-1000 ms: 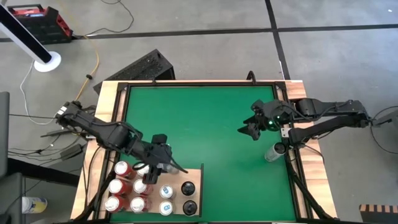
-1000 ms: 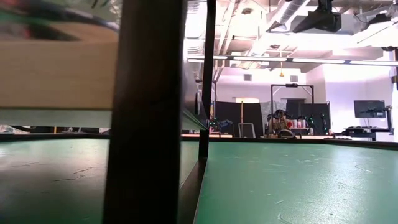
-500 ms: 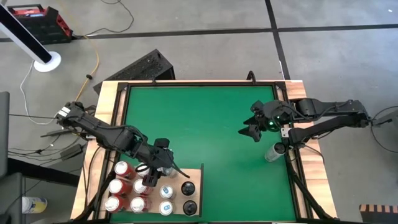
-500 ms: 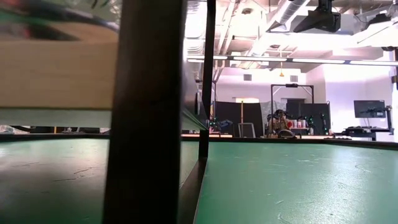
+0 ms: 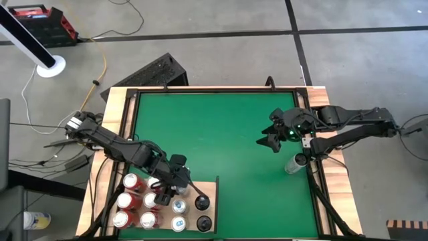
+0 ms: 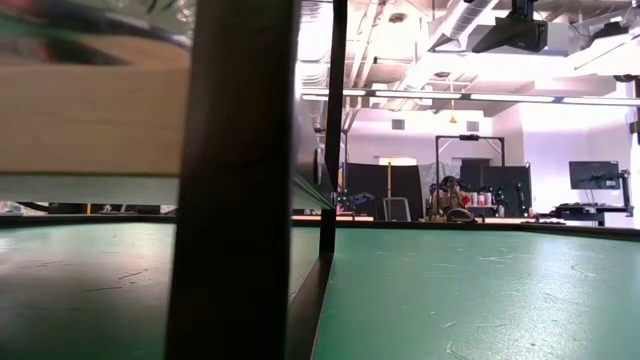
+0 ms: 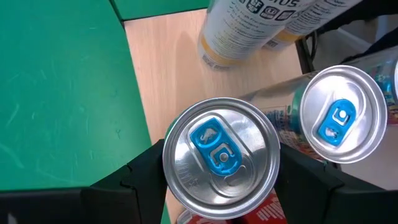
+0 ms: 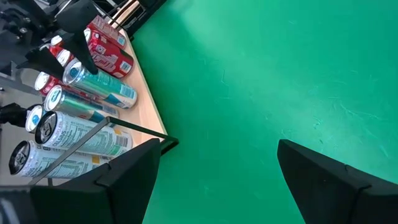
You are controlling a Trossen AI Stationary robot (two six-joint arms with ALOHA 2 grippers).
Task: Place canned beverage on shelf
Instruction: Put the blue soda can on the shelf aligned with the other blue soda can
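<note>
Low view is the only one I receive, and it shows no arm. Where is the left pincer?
Observer: The left pincer is over the shelf, on the left arm's side of the table.
Operator: Does it hold something?
Observer: Yes. Its fingers press both sides of a can with a blue tab.
Operator: And the right pincer?
Observer: The right pincer hangs open and empty over the green mat.

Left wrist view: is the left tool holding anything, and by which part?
Yes: the left tool grips a blue-tabbed can by its sides just below the top rim, above the shelf.
</note>
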